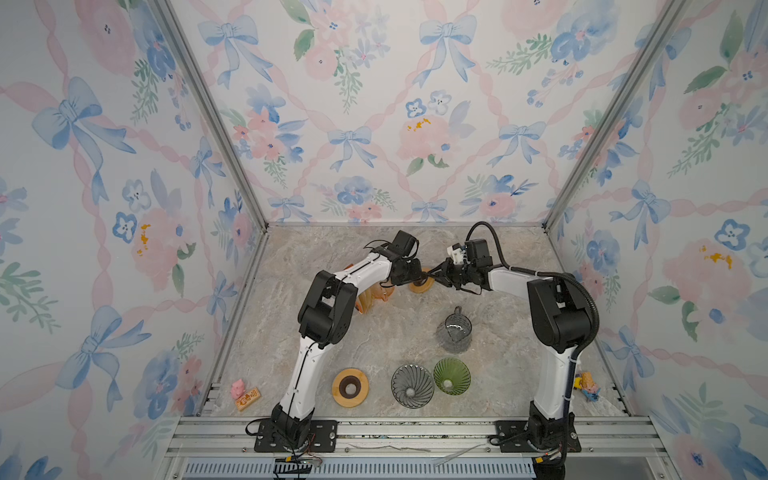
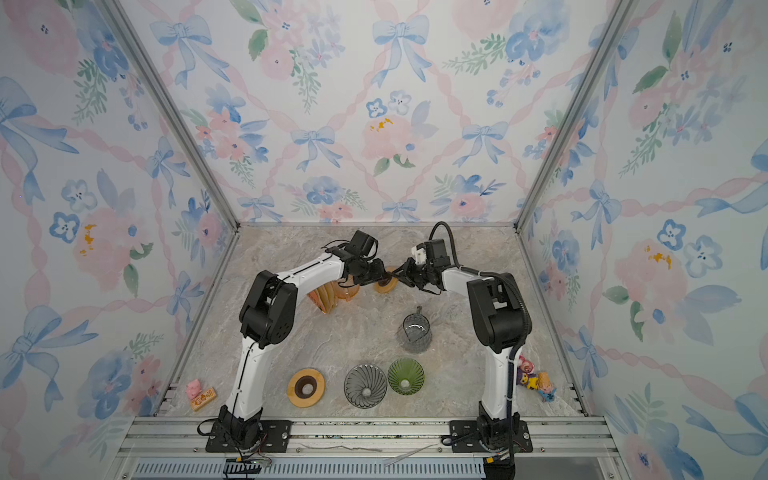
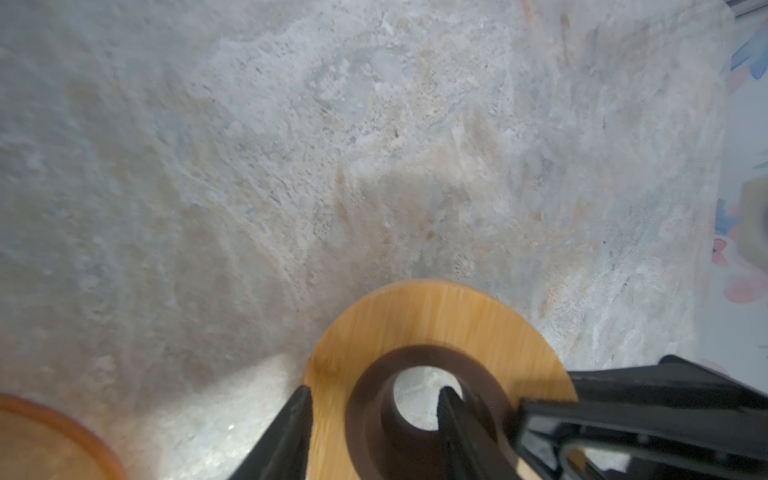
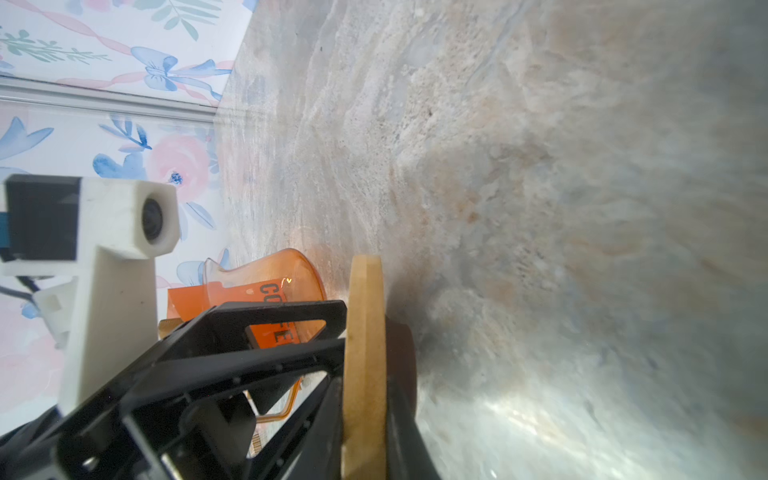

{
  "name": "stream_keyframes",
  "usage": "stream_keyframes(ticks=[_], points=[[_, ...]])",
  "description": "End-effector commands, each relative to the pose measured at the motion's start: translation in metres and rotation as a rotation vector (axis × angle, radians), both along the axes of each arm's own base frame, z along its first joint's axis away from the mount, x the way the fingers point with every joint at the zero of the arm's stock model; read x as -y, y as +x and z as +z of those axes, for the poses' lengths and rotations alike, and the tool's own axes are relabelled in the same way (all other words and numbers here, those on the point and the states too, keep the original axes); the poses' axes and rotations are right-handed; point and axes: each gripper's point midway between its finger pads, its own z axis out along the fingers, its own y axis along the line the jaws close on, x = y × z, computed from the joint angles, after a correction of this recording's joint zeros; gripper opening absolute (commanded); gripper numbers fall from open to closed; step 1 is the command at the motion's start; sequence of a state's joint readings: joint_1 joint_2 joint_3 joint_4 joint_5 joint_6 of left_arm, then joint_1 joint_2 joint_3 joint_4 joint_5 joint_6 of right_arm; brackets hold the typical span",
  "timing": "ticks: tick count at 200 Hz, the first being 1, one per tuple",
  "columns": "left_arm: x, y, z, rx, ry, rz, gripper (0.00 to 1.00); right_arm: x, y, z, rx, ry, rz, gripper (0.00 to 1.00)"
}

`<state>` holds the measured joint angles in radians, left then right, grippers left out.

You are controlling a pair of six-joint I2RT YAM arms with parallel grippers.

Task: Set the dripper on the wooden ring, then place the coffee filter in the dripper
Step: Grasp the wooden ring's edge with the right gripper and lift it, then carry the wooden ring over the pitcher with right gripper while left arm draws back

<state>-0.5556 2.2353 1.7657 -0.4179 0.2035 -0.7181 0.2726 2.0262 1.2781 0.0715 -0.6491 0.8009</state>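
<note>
Hardly getting started, judging by both top views. Seeing the orange dripper [image 2: 325, 298] tipped on its side towards the far left of the bench [image 1: 270, 353], just beside the orange carafe [image 4: 274, 278]. Bracketing one side of the far wooden ring [image 3: 436, 316] with the left gripper [image 3: 374, 405], fingers standing about half apart, one outside the rim and one down the centre hole, apparently gripping it. Pinching the same ring's opposite edge with the right gripper [image 1: 432, 275], fingers drawn nearly together on either face of the disc. Leaving the near wooden ring [image 1: 350, 387], grey dripper [image 1: 412, 385] and green dripper [image 1: 451, 375] untouched along the front edge, with the clear carafe [image 1: 455, 332] just behind them. Not finding a coffee filter in any view, so judging everything as not yet done: locating the filter, choosing a dripper, seating the paper inside.
</note>
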Motion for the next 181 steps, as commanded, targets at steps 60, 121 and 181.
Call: stream_keyframes(ticks=[60, 121, 181], points=[[0.025, -0.029, 0.127, 0.285, -0.181, -0.257, 0.52, 0.065, -0.018, 0.074, 0.154, -0.092, -0.109, 0.13], [0.022, -0.093, 0.177, 0.429, -0.251, -0.556, 0.55, 0.090, -0.069, 0.122, 0.208, -0.122, -0.119, 0.14], [0.004, -0.141, 0.184, 0.572, -0.177, -0.719, 0.65, 0.093, -0.142, 0.140, 0.195, -0.063, -0.093, 0.14]])
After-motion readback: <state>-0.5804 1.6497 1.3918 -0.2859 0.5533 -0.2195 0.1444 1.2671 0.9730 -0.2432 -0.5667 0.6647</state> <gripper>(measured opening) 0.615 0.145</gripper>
